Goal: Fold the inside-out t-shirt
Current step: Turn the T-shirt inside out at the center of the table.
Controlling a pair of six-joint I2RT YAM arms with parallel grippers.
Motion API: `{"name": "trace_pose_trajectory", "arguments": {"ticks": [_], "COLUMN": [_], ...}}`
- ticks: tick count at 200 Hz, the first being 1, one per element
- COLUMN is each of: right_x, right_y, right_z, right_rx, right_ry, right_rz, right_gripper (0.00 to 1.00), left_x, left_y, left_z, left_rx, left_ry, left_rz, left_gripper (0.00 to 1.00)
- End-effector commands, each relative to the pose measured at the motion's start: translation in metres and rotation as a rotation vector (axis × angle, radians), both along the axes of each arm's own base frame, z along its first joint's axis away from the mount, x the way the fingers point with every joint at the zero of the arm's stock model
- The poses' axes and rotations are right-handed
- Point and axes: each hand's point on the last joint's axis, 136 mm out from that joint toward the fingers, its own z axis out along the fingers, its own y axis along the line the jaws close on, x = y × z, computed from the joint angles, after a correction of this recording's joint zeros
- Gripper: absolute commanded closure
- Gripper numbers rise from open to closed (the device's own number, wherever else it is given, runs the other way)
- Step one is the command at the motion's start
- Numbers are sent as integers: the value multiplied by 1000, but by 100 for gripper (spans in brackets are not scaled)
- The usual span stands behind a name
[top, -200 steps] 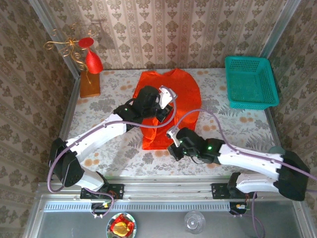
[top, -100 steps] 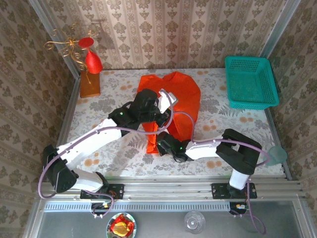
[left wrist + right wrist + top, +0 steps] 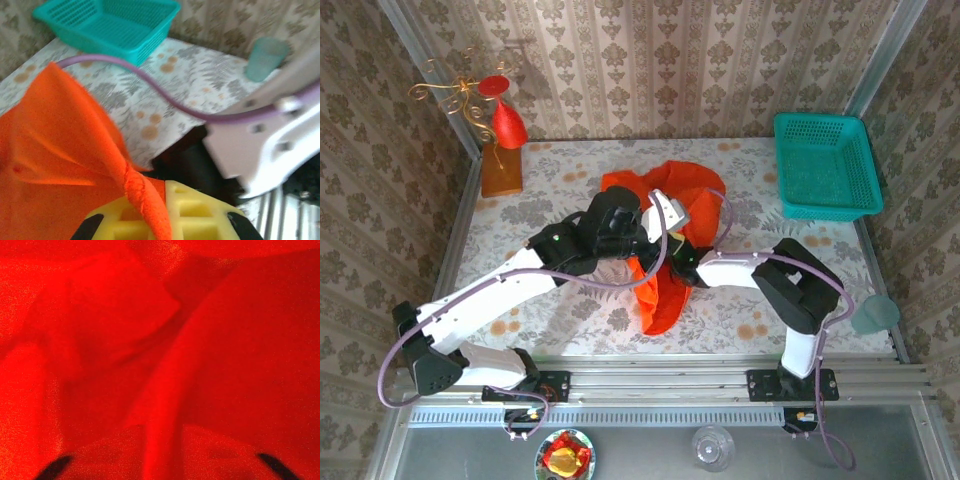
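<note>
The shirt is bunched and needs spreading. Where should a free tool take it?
Probably the near flap of the shirt: it lies low on the table, apart from the heap. Come low from the near edge and pinch its hem. The left tool holds a fold in the heaped middle.

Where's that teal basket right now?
In the top view, the teal basket sits at the far right corner of the table, right of the orange t-shirt.
</note>
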Motion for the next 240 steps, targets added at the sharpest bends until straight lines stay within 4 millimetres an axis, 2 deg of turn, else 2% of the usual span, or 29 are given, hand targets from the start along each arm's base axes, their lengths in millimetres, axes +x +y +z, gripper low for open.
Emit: {"name": "trace_pose_trajectory", "arguments": {"ticks": [1,11,32,58,77,90,110,138,152,167,175,195,206,218,233,240], "right_x": [15,21,28,31,30,27,19,7,-4,-13,-20,-37,-46,-56,-69,-74], "right_y": [7,9,12,19,27,33,44,33,22,5,-1,-14,-17,-18,-17,-18], "right_z": [-7,-10,-14,-22,-35,-44,-57,-79,-89,-97,-101,-106,-104,-94,-82,-76], "right_rx": [2,-22,-78,-146,-194,-211,-239,-344,-389,-452,-468,-477,-453,-406,-363,-362], "right_ry": [59,85,102,165,236,282,368,486,545,590,614,653,658,646,630,623], "right_rz": [12,22,49,99,152,196,281,296,291,265,262,253,256,264,287,294], "right_gripper": [60,52,45,23,14,3,1,2,6,17,25,56,73,86,98,100], "left_x": [-37,-45,-58,-71,-78,-83,-90,-88,-80,-63,-52,-15,3,21,40,49], "left_y": [-6,-6,-3,2,6,8,12,20,26,36,41,61,73,85,98,104], "left_z": [45,52,66,82,91,97,101,102,100,92,86,69,57,44,27,17], "left_rx": [-142,-169,-207,-244,-265,-282,-297,-302,-288,-262,-243,-198,-173,-153,-129,-109], "left_ry": [32,40,49,45,40,42,47,29,4,-17,-23,-6,18,43,62,66], "left_rz": [-154,-186,-230,-266,-285,-305,-327,-295,-238,-141,-82,113,204,289,370,407], "left_gripper": [100,100,100,100,100,100,100,100,100,100,100,100,100,100,100,100]}}
